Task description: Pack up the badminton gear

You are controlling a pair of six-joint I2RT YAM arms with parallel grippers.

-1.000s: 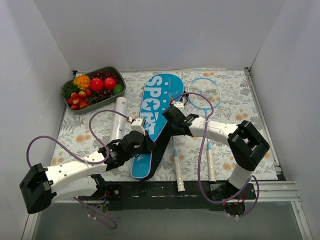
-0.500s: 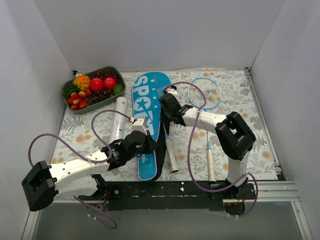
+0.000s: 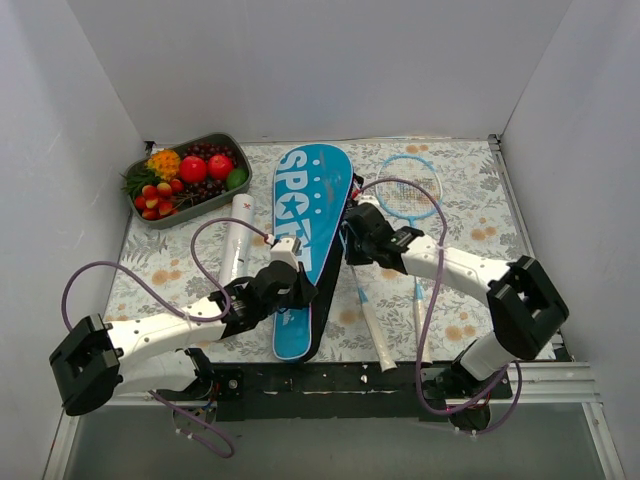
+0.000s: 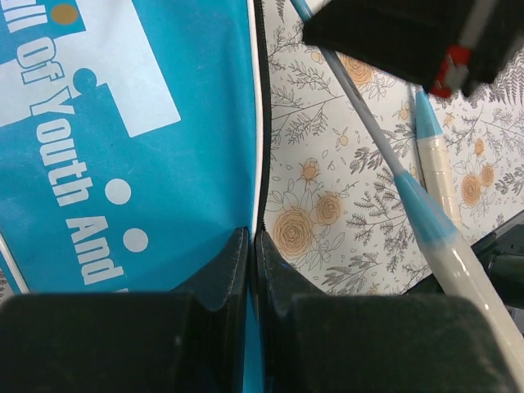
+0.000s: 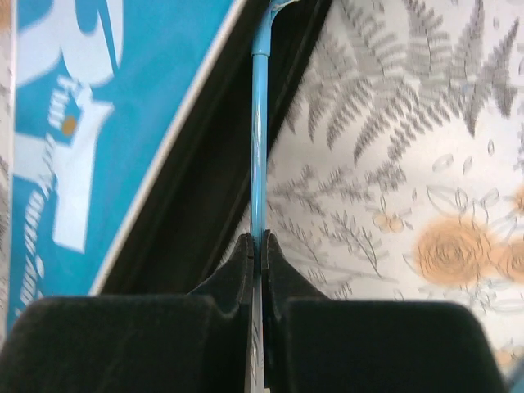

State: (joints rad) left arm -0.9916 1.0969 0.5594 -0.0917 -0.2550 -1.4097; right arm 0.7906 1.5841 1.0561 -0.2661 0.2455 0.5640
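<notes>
Your left gripper (image 3: 302,293) was pinched shut on the right edge of the blue SPORT bag (image 3: 308,210), near its narrow end. The bag lay mid-table, its right edge held up. Your right gripper (image 3: 351,241) was clamped on the thin blue shaft of one racket (image 3: 372,320). In the right wrist view that shaft ran up along the bag's black opening, and I couldn't see the head. Its handle was up off the table (image 3: 480,205), just right of the bag. The second racket (image 3: 408,188) lay further right, clear of the bag. The shuttlecock tube (image 3: 238,235) lay near the bag's left side.
</notes>
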